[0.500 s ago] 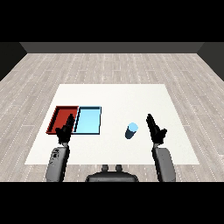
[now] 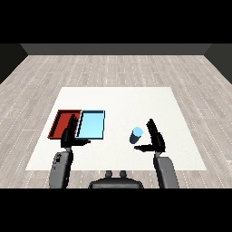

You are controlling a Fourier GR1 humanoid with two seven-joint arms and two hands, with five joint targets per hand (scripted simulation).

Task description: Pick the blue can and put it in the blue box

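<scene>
Nearest, right robot hand (image 2: 155,139) spread, thumb out, at 3 o'clock of blue can (image 2: 137,135), just beside it, not gripping. Left robot hand (image 2: 69,136) relaxed. Can likely light, stiff, smooth; take mid-body. Blue tray (image 2: 91,124) at 9 o'clock, on worktop (image 2: 122,102).
</scene>
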